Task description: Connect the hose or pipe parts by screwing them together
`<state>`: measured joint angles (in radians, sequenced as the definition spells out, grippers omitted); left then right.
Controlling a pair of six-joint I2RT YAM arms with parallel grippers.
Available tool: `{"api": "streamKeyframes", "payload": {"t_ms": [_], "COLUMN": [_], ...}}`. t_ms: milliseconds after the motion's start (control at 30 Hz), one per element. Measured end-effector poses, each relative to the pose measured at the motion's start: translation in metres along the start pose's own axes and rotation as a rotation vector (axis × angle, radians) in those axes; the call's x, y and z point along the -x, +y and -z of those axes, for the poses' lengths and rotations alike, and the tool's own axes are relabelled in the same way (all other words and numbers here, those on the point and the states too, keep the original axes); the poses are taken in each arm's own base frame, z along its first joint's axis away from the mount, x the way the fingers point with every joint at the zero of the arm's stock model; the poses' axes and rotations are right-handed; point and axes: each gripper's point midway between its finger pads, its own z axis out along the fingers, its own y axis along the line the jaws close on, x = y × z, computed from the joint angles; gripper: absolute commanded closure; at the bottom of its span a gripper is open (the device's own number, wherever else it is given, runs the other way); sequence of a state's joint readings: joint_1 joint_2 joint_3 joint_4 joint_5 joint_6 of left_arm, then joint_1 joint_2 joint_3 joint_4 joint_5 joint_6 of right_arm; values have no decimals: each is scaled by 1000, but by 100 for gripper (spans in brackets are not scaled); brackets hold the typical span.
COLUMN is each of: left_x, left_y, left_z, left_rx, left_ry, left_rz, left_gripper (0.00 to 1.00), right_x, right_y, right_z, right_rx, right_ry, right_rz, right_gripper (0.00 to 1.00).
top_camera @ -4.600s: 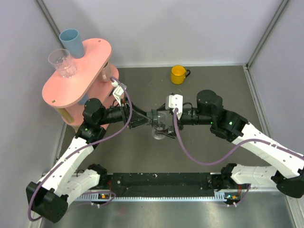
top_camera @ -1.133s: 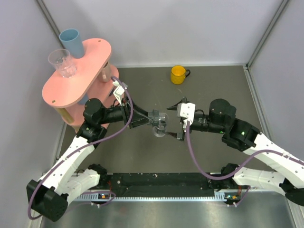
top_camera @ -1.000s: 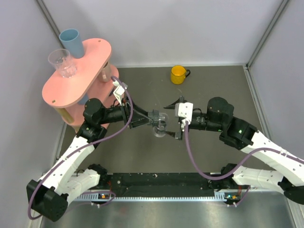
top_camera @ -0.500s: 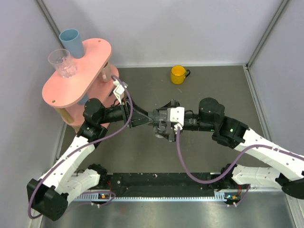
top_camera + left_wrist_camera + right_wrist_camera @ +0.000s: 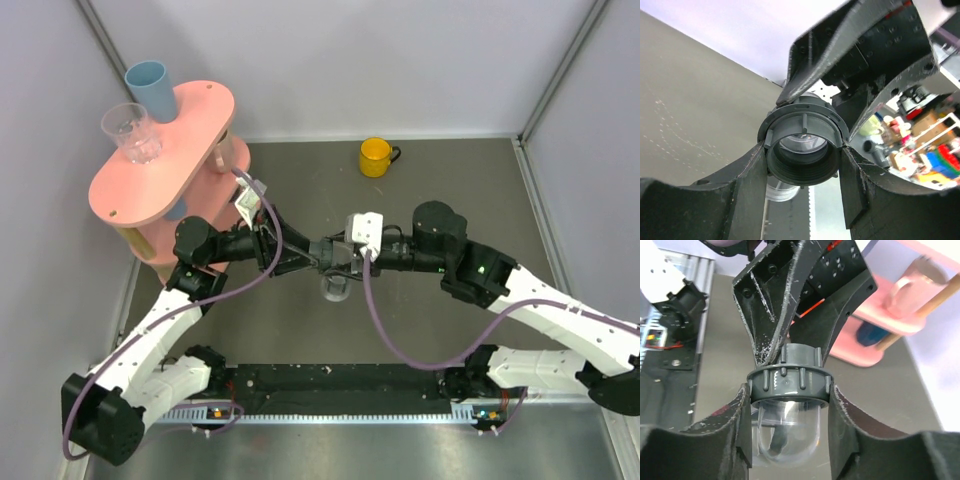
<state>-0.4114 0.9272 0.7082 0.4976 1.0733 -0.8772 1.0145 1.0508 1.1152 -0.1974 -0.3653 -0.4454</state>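
The hose or pipe parts (image 5: 332, 256) hang above the table's middle, between both grippers. In the left wrist view a dark grey threaded collar (image 5: 804, 150) sits between my left gripper's (image 5: 802, 155) fingers, which press on its sides. In the right wrist view a ribbed grey ring (image 5: 790, 381) with a clear dome (image 5: 787, 432) under it is clamped by my right gripper (image 5: 789, 395). The left gripper (image 5: 318, 252) and the right gripper (image 5: 342, 262) meet nose to nose. A clear threaded piece (image 5: 335, 287) hangs just below them, also seen under the collar (image 5: 781, 192).
A yellow mug (image 5: 375, 156) stands at the back of the table. A pink stand (image 5: 165, 160) at the back left carries a blue cup (image 5: 150, 88) and a clear cup (image 5: 130, 132). A black rail (image 5: 340, 380) runs along the near edge.
My right gripper has moved left from a gap away, reached the part held by the left gripper and shut on its ribbed ring. The left gripper kept its hold.
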Motion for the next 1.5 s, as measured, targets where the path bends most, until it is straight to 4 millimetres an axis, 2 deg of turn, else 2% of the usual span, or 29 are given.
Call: {"api": "streamKeyframes", "payload": {"t_ms": [67, 300, 433, 667, 833, 867, 900, 933, 1000, 1200, 1400, 1500], "left_x": [-5, -21, -26, -29, -27, -26, -26, -26, -27, -23, -23, -28], "left_y": [2, 5, 4, 4, 7, 8, 9, 11, 14, 28, 28, 28], "left_z": [2, 5, 2, -8, -11, -11, -11, -11, -10, -4, 8, 14], "left_rx": [-26, -142, -202, -218, -181, -171, -162, -153, -140, -32, 46, 74], "left_ry": [4, 38, 40, 48, 52, 55, 59, 66, 79, 109, 100, 90], "left_rz": [-90, -560, -899, -1270, -1436, -1460, -1477, -1487, -1492, -1480, -1481, -1454], "left_gripper": [100, 100, 100, 100, 98, 91, 70, 57, 1, 1, 1, 1], "right_x": [-4, -15, -15, -17, -17, -17, -18, -19, -23, -28, -26, -35], "right_y": [4, 14, 19, 19, 17, 16, 16, 15, 15, 19, 11, 2], "right_z": [-2, -3, 1, 9, 12, 13, 13, 13, 12, 13, 19, 25], "right_rx": [34, 120, 159, 168, 165, 161, 159, 155, 149, 155, 127, 79], "right_ry": [21, 59, 65, 81, 86, 87, 88, 87, 87, 93, 76, 77], "right_rz": [-81, -386, -546, -717, -802, -813, -821, -823, -826, -840, -830, -827], "right_gripper": [100, 100, 100, 100, 100, 100, 100, 100, 100, 100, 100, 100]}}
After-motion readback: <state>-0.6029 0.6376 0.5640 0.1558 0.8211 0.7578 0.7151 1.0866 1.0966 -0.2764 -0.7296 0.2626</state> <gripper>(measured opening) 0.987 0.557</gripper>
